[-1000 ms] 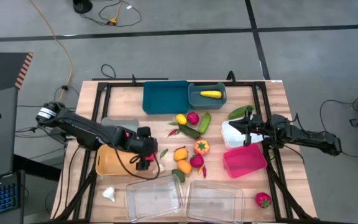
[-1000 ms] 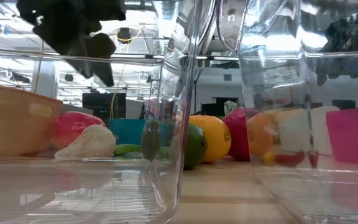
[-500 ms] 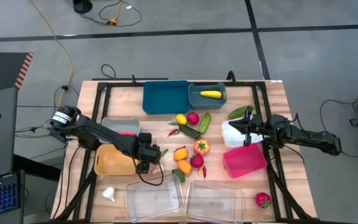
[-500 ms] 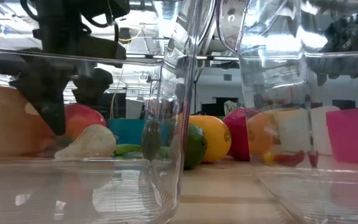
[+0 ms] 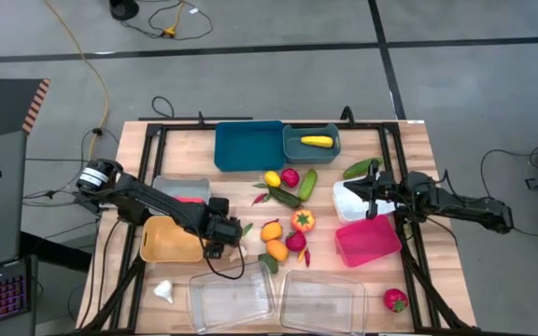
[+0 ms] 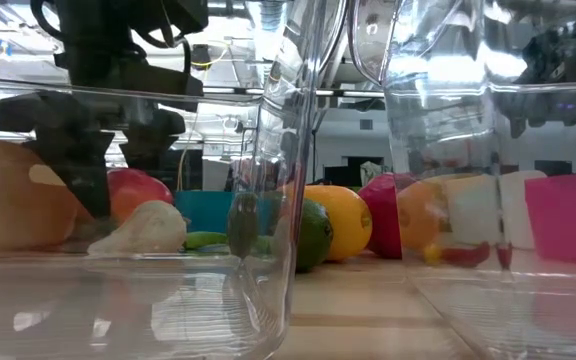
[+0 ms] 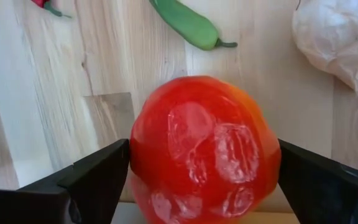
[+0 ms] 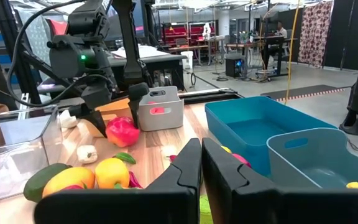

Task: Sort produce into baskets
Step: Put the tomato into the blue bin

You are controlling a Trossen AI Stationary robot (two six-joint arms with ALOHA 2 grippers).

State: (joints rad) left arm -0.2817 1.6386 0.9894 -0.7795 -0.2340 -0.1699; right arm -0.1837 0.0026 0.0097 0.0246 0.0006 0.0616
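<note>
Red tomato [image 7: 204, 149] between left gripper [image 5: 220, 239] fingers, low on the table [image 5: 409, 159].
Sits just beside the tan-yellow bin [image 5: 168, 240], near a white garlic piece [image 7: 340, 37] and a green chili [image 7: 188, 23]; fingers spread wide at both flanks of the fruit, contact not clear. Right gripper [image 8: 201, 163] pinched closed and empty, hovering by the white bin [image 5: 348, 201] and magenta bin [image 5: 367, 241]. Clear trays [image 5: 232, 297] along the near edge.
</note>
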